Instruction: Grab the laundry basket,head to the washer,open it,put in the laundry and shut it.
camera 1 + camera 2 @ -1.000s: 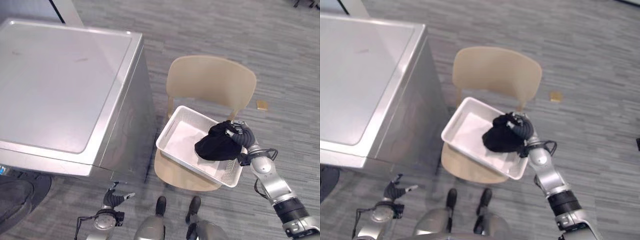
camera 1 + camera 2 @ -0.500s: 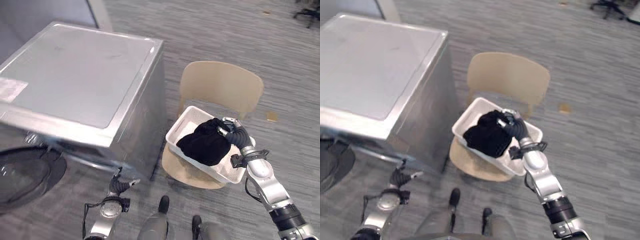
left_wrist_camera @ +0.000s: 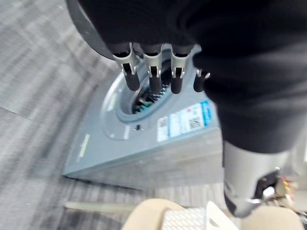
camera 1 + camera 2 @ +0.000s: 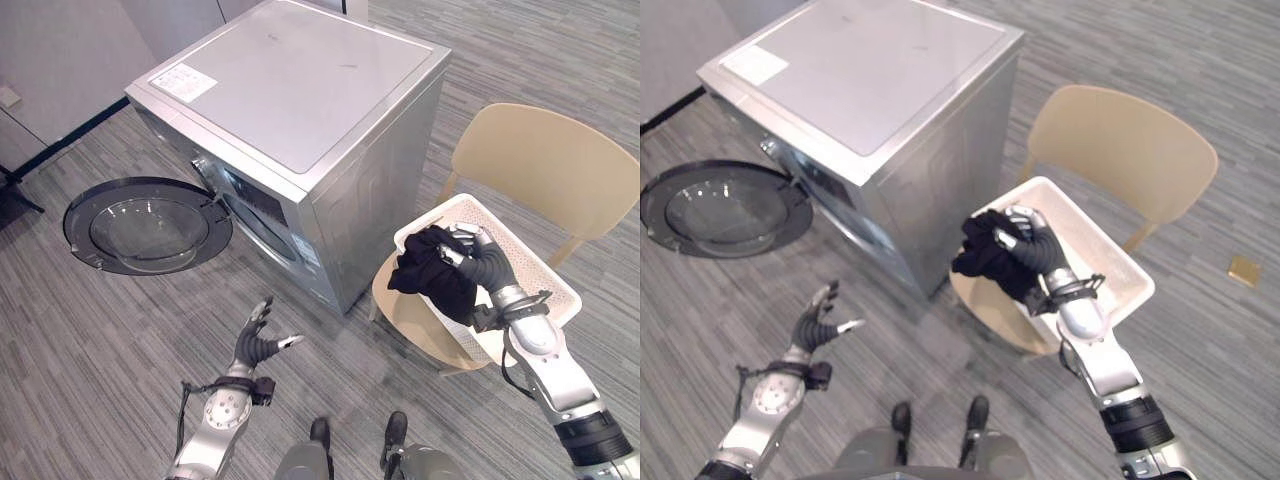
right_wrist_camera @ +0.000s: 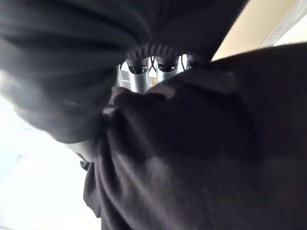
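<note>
Right hand (image 4: 484, 265) raised, fingers clenched round black laundry (image 4: 432, 275); left hand (image 4: 256, 340) splayed low

This looks like an office or test room fitted out for laundry: grey striped carpet tiles (image 4: 90, 330) cover the floor, a silver washing machine (image 4: 300, 110) stands freely with its round door (image 4: 148, 225) open, and a tan plastic chair (image 4: 545, 170) stands beside it.

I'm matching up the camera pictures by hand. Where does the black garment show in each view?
Left eye view: black garment right of centre, in the right hand over the white basket.
Right eye view: centre, beside the washer.
Left wrist view: not in it.
Right wrist view: up close.
Shared landmark: the washer.
</note>
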Motion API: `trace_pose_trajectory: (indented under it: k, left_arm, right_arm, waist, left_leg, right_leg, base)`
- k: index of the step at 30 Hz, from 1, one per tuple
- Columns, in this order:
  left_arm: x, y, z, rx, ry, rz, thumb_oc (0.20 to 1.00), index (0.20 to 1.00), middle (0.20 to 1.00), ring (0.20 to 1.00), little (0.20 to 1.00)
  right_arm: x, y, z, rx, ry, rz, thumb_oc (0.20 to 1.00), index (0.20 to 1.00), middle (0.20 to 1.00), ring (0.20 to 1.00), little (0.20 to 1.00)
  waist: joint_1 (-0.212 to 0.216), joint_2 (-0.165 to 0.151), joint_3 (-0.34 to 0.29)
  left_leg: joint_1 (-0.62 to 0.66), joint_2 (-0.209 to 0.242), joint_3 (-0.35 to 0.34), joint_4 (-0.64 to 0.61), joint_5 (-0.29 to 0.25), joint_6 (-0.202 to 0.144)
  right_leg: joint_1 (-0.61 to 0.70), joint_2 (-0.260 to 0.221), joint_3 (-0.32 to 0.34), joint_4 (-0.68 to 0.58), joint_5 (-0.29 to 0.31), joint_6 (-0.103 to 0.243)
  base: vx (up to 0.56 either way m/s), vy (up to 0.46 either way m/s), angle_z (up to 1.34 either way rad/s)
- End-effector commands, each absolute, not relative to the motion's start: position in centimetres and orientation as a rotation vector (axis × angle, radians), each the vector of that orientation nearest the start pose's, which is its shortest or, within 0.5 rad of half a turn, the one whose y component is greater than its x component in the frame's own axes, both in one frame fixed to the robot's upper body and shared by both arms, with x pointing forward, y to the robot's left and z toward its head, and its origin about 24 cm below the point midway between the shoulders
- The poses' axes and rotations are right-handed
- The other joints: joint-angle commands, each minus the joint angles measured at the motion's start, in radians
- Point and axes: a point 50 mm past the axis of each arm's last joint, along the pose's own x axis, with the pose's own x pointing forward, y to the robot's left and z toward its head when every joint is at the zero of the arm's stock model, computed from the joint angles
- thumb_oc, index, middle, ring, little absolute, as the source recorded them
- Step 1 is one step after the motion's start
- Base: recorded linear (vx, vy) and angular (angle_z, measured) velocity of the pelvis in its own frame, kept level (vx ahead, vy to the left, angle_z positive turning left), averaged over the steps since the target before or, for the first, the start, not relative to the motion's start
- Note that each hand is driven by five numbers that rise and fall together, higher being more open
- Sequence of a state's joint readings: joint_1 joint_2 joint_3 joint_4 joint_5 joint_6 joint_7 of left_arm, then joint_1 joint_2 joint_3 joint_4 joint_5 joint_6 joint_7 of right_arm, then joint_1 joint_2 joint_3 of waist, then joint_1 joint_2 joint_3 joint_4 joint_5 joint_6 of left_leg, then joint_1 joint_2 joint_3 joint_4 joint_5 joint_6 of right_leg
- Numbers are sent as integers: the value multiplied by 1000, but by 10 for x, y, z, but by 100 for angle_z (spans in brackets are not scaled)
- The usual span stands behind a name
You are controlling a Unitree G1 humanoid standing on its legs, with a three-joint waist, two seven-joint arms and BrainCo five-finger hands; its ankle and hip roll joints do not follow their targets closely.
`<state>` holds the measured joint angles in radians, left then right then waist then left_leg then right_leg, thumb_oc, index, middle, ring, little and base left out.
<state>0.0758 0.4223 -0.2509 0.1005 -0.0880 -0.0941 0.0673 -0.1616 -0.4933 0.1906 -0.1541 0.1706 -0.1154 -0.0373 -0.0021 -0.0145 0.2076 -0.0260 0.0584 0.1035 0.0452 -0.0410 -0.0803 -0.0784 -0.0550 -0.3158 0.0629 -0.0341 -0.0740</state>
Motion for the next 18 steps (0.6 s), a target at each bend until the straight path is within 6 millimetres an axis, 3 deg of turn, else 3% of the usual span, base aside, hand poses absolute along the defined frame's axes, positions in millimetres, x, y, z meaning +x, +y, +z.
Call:
trace_pose_trajectory:
  k: [1,2,3,6,10,11,14,18]
  left_arm:
    - [236,185,33,497,-25,-229,1000,1000,1000,1000,1000]
    - [243,175,47,574,-113,-275,1000,1000,1000,1000,1000]
    - [243,175,47,575,-114,-275,1000,1000,1000,1000,1000]
    - [257,149,67,673,-255,-347,1000,1000,1000,1000,1000]
    - [268,129,77,713,-333,-390,1000,1000,1000,1000,1000]
    - [274,113,80,715,-364,-420,1000,1000,1000,1000,1000]
    - [281,102,75,694,-340,-428,1000,1000,1000,1000,1000]
    - [285,86,61,662,-280,-445,1000,1000,1000,1000,1000]
  right_arm:
    - [268,-151,149,-191,-500,313,200,200,200,200,200]
    - [270,-143,147,-200,-488,358,200,200,200,200,200]
    - [271,-143,148,-200,-489,358,200,200,200,200,200]
    - [276,-122,142,-209,-461,448,200,200,200,200,200]
    - [282,-104,144,-200,-462,493,200,200,200,200,200]
    - [283,-89,151,-179,-493,532,200,200,200,200,200]
    - [284,-75,161,-145,-527,559,200,200,200,200,200]
    - [282,-51,193,-99,-647,615,200,200,200,200,200]
  waist:
    - [-6,-46,-90]
    - [-7,-50,-100]
    - [-7,-50,-99]
    - [-7,-65,-120]
    - [-6,-75,-129]
    - [-10,-79,-137]
    - [-14,-83,-143]
    - [-15,-87,-147]
  left_leg:
    - [-44,-37,-15,-43,-7,41]
    - [-22,-40,-12,-74,-2,39]
    - [-21,-41,-12,-77,0,39]
    - [14,-45,1,-117,5,44]
    - [30,-49,8,-125,3,51]
    - [38,-51,15,-131,2,55]
    - [42,-51,22,-132,0,58]
    - [49,-51,34,-132,-2,64]
  right_leg:
    - [24,5,86,-97,-6,139]
    - [33,6,86,-104,2,144]
    - [34,5,86,-105,2,144]
    - [51,0,89,-104,8,156]
    - [56,-2,98,-96,14,163]
    - [58,-3,107,-95,19,169]
    - [57,-4,114,-95,24,172]
    - [55,-3,134,-94,36,176]
  base:
    - [27,172,47]
    - [0,86,10]
    - [-8,118,0]
    - [-14,98,4]
    - [-15,58,-2]
    - [-8,52,-16]
    - [-6,30,-20]
    - [-6,18,-9]
